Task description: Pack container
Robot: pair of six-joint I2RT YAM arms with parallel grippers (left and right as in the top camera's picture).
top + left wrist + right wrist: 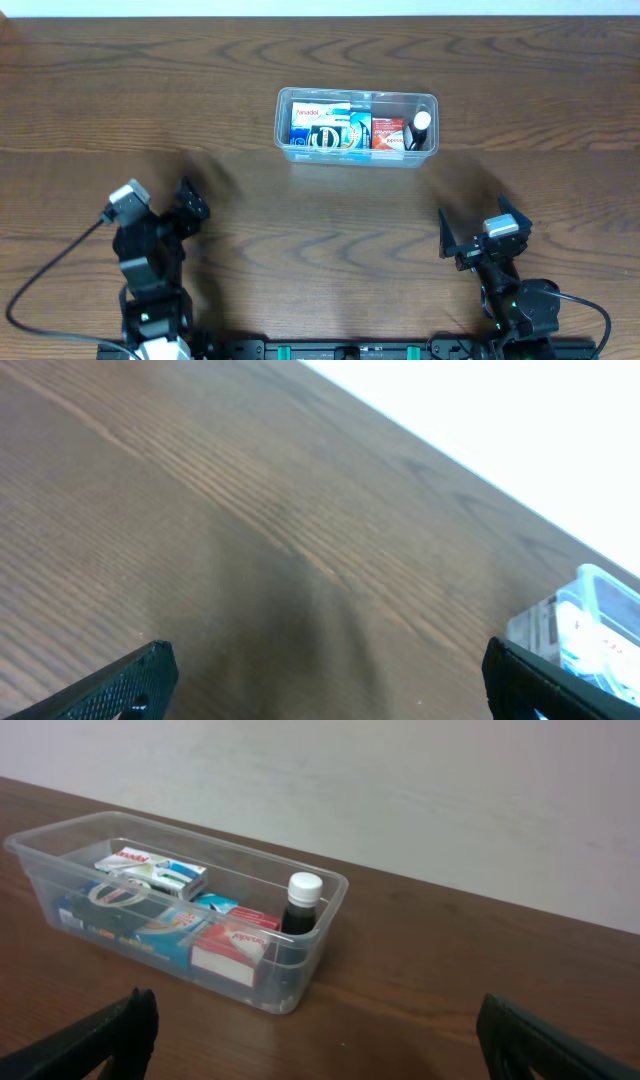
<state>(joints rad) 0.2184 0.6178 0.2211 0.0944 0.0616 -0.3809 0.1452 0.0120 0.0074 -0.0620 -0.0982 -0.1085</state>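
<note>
Looking at two grippers here: left gripper [330, 678] down at 7 o'clock of the overhead view, right gripper [478, 226] at 5 o'clock, both with jaws spread fully wide, holding nothing, touching nothing, just hanging over bare table [320, 230]. Found one container [400, 94] sitting up at 12 o'clock, well apart from both arms. Clear plastic, rectangular, rounded corners, lipped rim, see-through walls. Counted one dark bottle [300, 910] with a white cap standing upright at the tub's 3 o'clock end, one red-and-white box [232, 946] just beside it, and one white box [152, 870] toward the 9 o'clock end next to blue packaging. Can't pin down the number of blue boxes in there. Also spotted one pale ring [118, 894] resting on the blue stuff. Dark brown wood grain on the table, matte black fingers [110, 1035] with angular tips.
</note>
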